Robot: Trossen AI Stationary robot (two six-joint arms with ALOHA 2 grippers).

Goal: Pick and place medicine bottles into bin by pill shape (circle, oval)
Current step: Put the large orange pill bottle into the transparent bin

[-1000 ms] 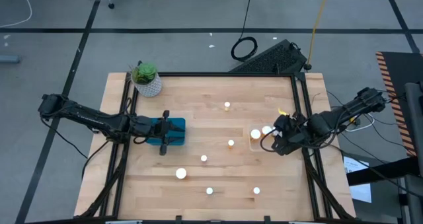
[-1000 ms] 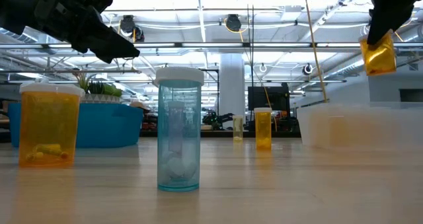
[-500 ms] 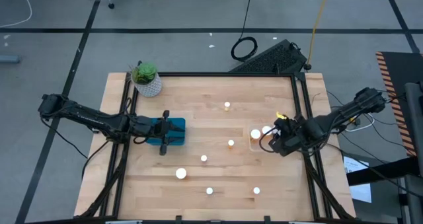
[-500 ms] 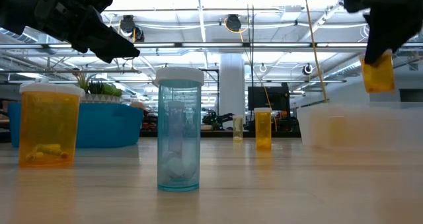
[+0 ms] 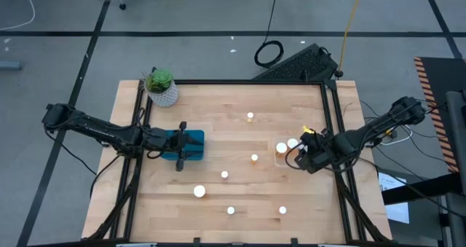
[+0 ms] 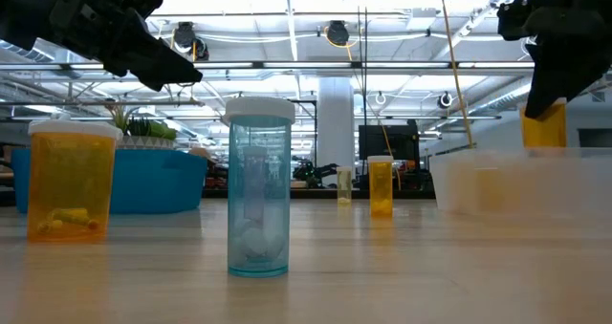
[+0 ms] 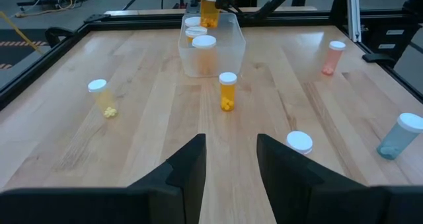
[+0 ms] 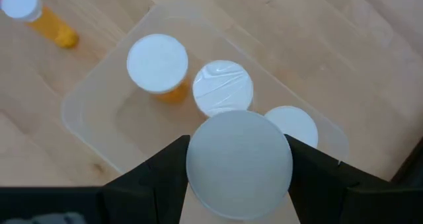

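Amber bottle clamped in my right gripper has sunk toward the clear bin holding 3 others, nearing release; left gripper waits open.

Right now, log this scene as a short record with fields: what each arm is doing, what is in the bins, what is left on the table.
right gripper: jaws shut on an amber white-capped medicine bottle, held over the clear plastic bin
clear plastic bin contents: three white-capped bottles visible in the right wrist view
left gripper: jaws open, waiting over the blue bin
loose on the wooden table: six capped bottles, including a teal bottle
other: green plant in a white pot at a far table corner
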